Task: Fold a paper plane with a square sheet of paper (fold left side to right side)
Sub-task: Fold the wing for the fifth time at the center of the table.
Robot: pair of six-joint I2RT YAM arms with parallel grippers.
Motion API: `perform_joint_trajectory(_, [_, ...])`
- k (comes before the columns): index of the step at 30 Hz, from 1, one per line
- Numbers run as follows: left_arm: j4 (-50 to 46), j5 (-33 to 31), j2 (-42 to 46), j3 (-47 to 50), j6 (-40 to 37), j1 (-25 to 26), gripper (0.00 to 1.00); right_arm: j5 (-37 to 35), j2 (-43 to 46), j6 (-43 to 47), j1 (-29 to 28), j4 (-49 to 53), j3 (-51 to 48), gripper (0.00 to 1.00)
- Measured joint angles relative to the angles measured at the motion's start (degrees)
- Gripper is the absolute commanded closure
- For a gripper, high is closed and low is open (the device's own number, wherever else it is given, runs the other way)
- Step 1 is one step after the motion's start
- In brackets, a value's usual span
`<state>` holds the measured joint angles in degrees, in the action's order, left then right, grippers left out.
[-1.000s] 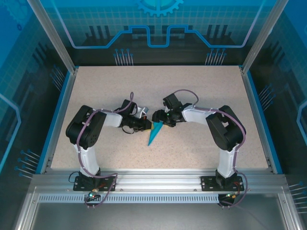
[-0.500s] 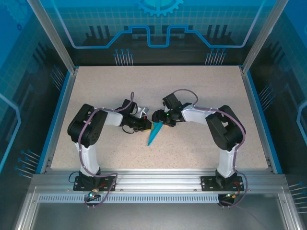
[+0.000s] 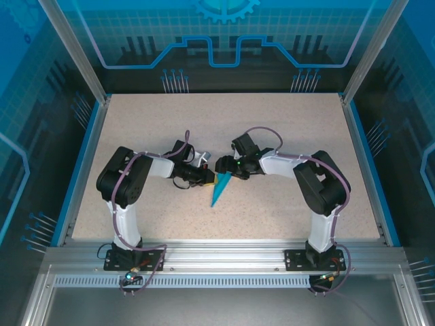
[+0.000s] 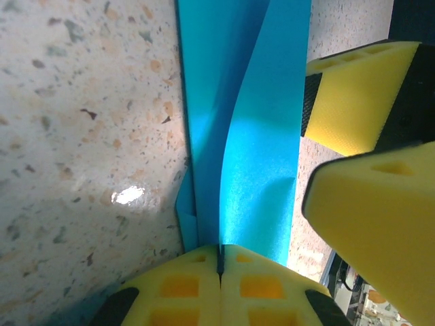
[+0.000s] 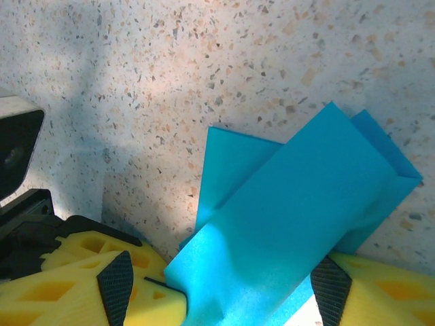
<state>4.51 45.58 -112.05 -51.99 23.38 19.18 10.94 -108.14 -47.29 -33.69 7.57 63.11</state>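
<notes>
A: Item, and place?
B: One paper plane (image 3: 218, 191), cyan-blue, part-folded, flat at mid-counter (image 3: 272, 129) between both arms.
A: Tools, counted?
B: Two. Left tool (image 4: 219, 268) pinched tight on the plane's wider end. Right tool (image 5: 217, 299) spread wide, straddling a raised flap, gripping nothing.
A: Hazards?
B: Probably three. Flap springing back after an off-crease press. Thin paper tearing or creasing askew under the left pinch. Sliding across the smooth counter upon any slip of that pinch.

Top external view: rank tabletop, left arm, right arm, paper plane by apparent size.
1. tabletop, largest
2. left arm and right arm: look alike, not ranked against each other
3. paper plane, smallest
</notes>
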Motion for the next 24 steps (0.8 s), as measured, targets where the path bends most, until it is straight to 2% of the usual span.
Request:
perform_joint_trajectory(10, [-0.9, 1.0, -0.6, -0.7, 0.0, -0.3, 1.00, -1.3, 4.8, 0.5, 0.2, 1.4, -3.8, 0.24])
perform_joint_trajectory(12, [-1.1, 1.3, -0.8, -0.9, 0.0, -0.3, 1.00, -1.6, 6.8, 0.9, 0.5, 1.6, -4.8, 0.34])
perform_joint_trajectory(15, [-1.3, 1.4, -0.9, -1.0, 0.0, -0.4, 1.00, -1.2, 9.2, 1.0, 1.0, 0.9, -6.1, 0.57])
perform_joint_trajectory(18, [-1.4, 1.5, -0.9, -1.1, 0.0, -0.4, 1.00, -0.1, 9.4, 0.5, 1.6, -0.5, -6.3, 0.75])
perform_joint_trajectory(20, [-1.5, 1.6, -1.0, -1.2, 0.0, -0.4, 1.00, 0.6, 9.0, 0.6, 1.7, -1.1, -6.1, 0.83])
perform_joint_trajectory(24, [-1.9, 1.9, -1.2, -1.5, 0.0, -0.5, 1.00, 1.5, 6.1, 0.6, 1.7, -1.2, -3.8, 0.84])
